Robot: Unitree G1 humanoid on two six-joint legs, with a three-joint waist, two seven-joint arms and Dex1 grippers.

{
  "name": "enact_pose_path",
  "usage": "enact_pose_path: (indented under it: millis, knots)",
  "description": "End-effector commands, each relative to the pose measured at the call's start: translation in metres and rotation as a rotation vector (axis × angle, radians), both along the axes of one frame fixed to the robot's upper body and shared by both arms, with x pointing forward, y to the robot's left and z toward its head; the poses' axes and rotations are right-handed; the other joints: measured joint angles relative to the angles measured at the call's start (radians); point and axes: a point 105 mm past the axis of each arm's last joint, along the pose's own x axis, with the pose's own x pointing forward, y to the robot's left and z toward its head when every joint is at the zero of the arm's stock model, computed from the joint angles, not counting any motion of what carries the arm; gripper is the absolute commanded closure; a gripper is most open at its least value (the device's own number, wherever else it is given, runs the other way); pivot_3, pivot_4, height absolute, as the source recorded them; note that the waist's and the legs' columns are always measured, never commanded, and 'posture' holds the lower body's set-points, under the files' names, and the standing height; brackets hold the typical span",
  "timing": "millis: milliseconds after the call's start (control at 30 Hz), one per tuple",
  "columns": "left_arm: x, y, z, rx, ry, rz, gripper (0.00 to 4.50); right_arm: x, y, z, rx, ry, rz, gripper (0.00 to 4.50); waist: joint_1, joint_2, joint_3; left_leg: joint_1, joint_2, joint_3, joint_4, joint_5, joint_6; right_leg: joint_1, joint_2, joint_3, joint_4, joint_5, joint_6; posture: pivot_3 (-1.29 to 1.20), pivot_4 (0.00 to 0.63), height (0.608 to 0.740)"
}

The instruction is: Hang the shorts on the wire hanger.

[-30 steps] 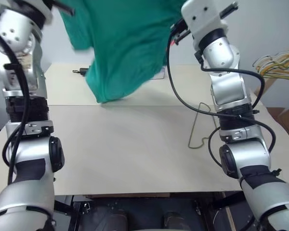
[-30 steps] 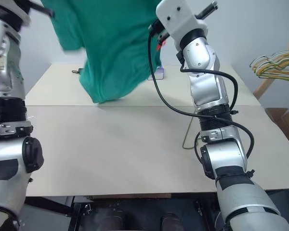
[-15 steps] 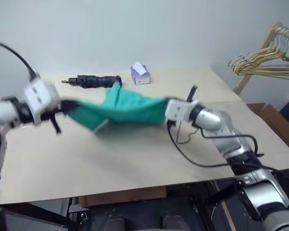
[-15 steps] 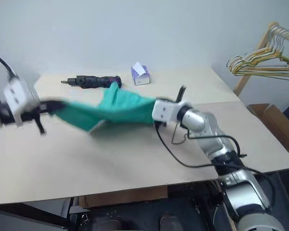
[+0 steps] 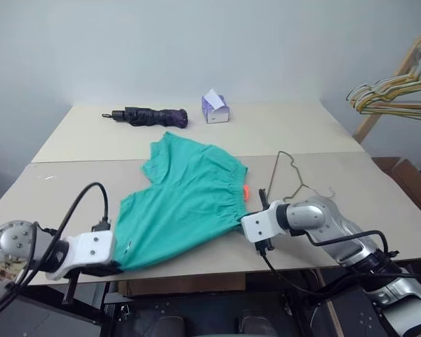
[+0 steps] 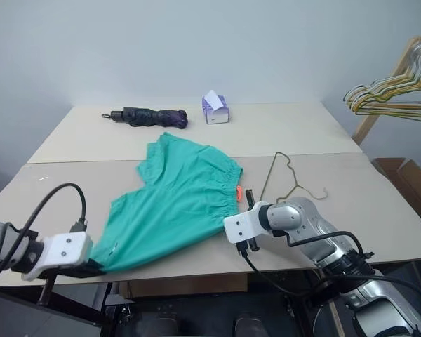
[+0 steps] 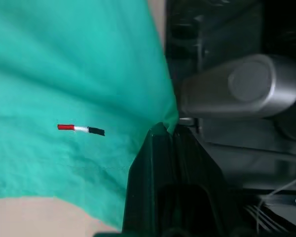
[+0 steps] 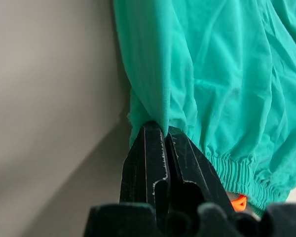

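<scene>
Down come both arms, and the shorts (image 5: 186,200) that were flung up high a second ago now lie spread flat on the desk (image 5: 70,189). Left gripper (image 5: 116,267) is at the near desk edge, fingers (image 7: 155,148) clamped tight on a hem corner, cloth bunching right at the tips. Right gripper (image 5: 243,226) is pinching the side seam just below the gathered waistband, fingers (image 8: 158,153) clenched on a fold, the orange tag peeking out just beside them. Both grips look firm.

Beyond the right fingers, well clear of the cloth, lies the wire hanger (image 5: 289,175), flat on the desk with its hook curling away. Umbrella (image 5: 147,116) and tissue box (image 5: 215,109) sit far back, out of play.

By my reckoning this is the laying-out step, shorts smoothed ready. Next, I'd say, one hand must let go, reach for that hanger, and bring it to the waistband; thin wire lying flat could be awkward to pinch.
</scene>
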Motion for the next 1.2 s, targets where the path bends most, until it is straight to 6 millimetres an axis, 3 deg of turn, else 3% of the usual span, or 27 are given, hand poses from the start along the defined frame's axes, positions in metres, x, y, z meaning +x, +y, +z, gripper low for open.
enact_pose_path:
  millis: [33,100,200,300,433,500,600,733,933,1200]
  knots:
    - [0.007,0.01,0.001,0.085,-0.049,0.016,4.5,0.0,-0.009,0.004,-0.022,-0.011,-0.008,4.47,0.001,0.0,0.0,0.0,0.0,0.0,0.0,0.0,0.0,0.0,0.0,0.0,0.0,0.0,0.0,0.13,0.0,0.74]
    - [0.007,0.009,0.0,0.086,-0.057,0.013,4.5,-0.004,-0.009,0.003,-0.034,-0.009,0.01,4.47,0.002,0.0,0.0,0.0,0.0,0.0,0.0,0.0,0.0,0.0,0.0,0.0,0.0,0.0,0.0,0.13,0.0,0.74]
    - [0.008,0.004,0.001,0.05,-0.069,-0.005,3.83,-0.014,-0.015,0.003,-0.068,0.045,0.04,3.75,0.002,0.0,0.0,0.0,0.0,0.0,0.0,0.0,0.0,0.0,0.0,0.0,0.0,0.0,0.0,0.13,0.0,0.74]
    - [0.011,0.006,0.006,0.041,-0.074,-0.013,2.88,-0.018,-0.019,0.006,-0.04,0.08,0.022,2.73,0.004,0.0,0.001,0.0,0.0,0.0,0.0,0.0,0.0,0.0,0.0,0.0,-0.001,0.0,0.0,0.12,0.0,0.74]
    - [0.018,0.007,0.025,-0.033,-0.07,0.001,1.69,-0.019,-0.022,0.028,0.118,0.169,-0.062,1.44,0.001,0.0,0.001,0.0,0.0,0.0,0.0,0.0,0.0,0.0,0.0,0.0,0.0,0.0,0.0,0.11,0.0,0.74]
    - [0.024,0.006,0.039,-0.099,-0.089,0.018,1.01,-0.02,-0.026,0.044,0.211,0.208,-0.105,1.38,0.0,0.0,0.001,0.0,0.0,0.0,0.0,0.0,0.0,0.0,0.0,0.0,0.0,0.0,0.0,0.1,0.0,0.74]
    - [0.048,-0.004,0.057,-0.258,-0.221,0.082,0.35,0.014,-0.041,0.067,0.422,0.2,-0.396,1.38,0.0,0.0,0.002,0.0,0.0,0.0,0.0,0.0,0.0,0.0,0.0,0.0,-0.001,0.0,0.0,0.09,0.0,0.74]
    - [0.065,-0.029,0.073,-0.451,-0.276,0.091,0.35,0.045,-0.059,0.066,0.607,0.237,-0.707,1.38,-0.002,0.0,0.002,0.001,0.0,0.0,0.0,0.0,0.0,0.001,0.001,-0.001,0.0,0.001,0.001,0.06,0.0,0.74]
    - [0.07,-0.056,0.076,-0.542,-0.254,0.046,0.35,0.083,-0.068,0.026,0.687,0.302,-1.055,1.38,-0.014,0.0,0.001,-0.002,0.0,0.0,0.0,0.0,0.0,-0.001,0.001,0.0,0.0,0.006,-0.007,0.04,0.0,0.74]
    - [0.081,-0.054,0.079,-0.515,-0.256,0.025,0.35,0.094,-0.062,-0.007,0.608,0.299,-1.122,1.38,-0.036,0.0,0.002,-0.002,0.0,-0.001,0.0,0.0,0.001,-0.001,0.001,0.0,-0.001,0.006,-0.007,-0.01,0.0,0.74]
